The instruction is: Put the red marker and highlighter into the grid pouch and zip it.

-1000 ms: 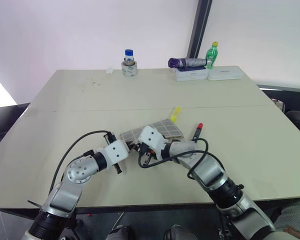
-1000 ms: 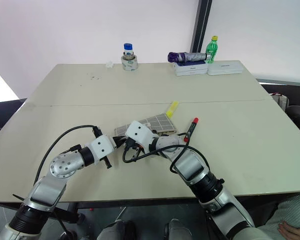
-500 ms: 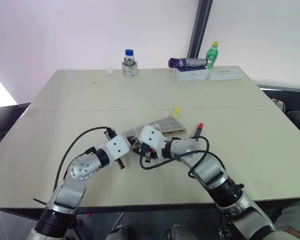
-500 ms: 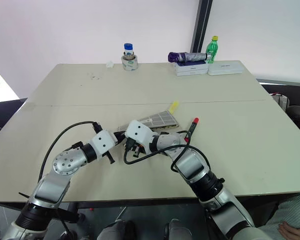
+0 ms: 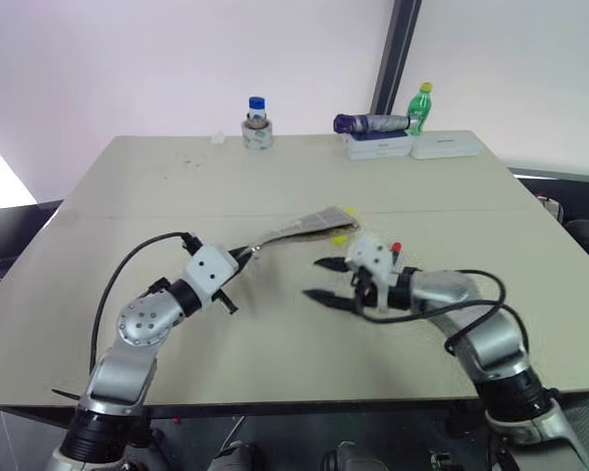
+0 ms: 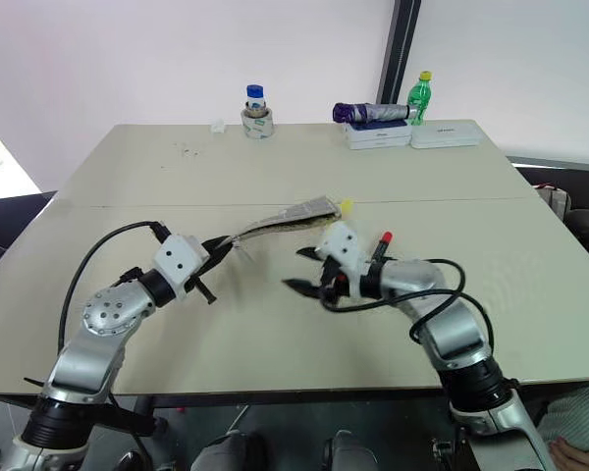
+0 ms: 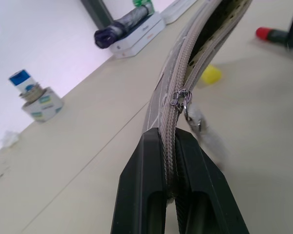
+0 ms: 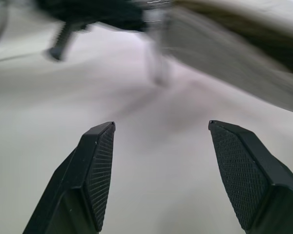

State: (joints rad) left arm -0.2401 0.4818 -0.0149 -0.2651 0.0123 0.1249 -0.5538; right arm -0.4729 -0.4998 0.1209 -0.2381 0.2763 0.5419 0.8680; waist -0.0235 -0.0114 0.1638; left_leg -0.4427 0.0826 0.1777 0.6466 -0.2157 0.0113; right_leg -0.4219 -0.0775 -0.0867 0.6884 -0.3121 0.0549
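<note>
In left gripper (image 5: pixel 243 254) | grid pouch (image 5: pixel 299 228): grey, lifted, partly unzipped

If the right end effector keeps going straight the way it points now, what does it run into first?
Most likely the grid pouch, which the left end effector holds up by its zipper edge. The open right end effector points toward the left arm, and its wrist view shows the pouch ahead. Depth is unclear; it could pass underneath.

No readable text, label, brand, number or sign on anything on the table (image 5: pixel 275 182).
</note>
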